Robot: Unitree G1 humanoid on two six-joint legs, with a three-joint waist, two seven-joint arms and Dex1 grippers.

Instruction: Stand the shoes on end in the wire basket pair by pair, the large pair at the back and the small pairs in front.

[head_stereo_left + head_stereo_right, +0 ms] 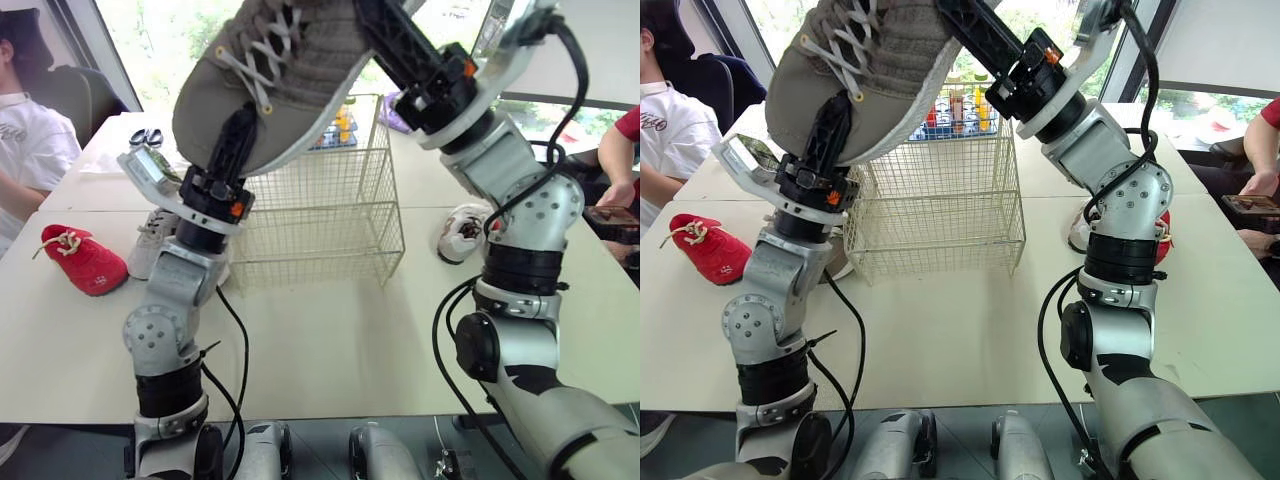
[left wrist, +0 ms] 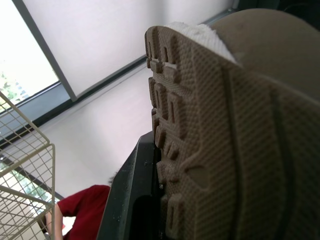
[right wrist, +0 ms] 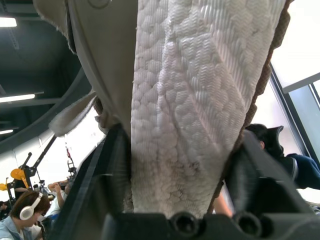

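Observation:
A large grey shoe [image 1: 275, 70] with white laces hangs high above the wire basket [image 1: 320, 215], toe down to the left. My left gripper [image 1: 238, 125] is shut on its toe end, one black finger [image 2: 131, 200] lying against the brown tread [image 2: 225, 140]. At the heel end my right gripper [image 1: 390, 35] is half open and closing, its fingers [image 3: 100, 185] on both sides of the white sole [image 3: 185, 100]. The basket holds no shoes. On the table lie a small red shoe [image 1: 85, 260], a white shoe [image 1: 150, 240] behind my left arm, and a white-and-red shoe [image 1: 462, 232].
A person in a white shirt [image 1: 25, 150] sits at the left table edge. Another in a red sleeve [image 1: 620, 150] sits at the right with a phone [image 1: 612, 215]. Scissors [image 1: 145, 137] and bottles [image 1: 343, 125] lie behind the basket.

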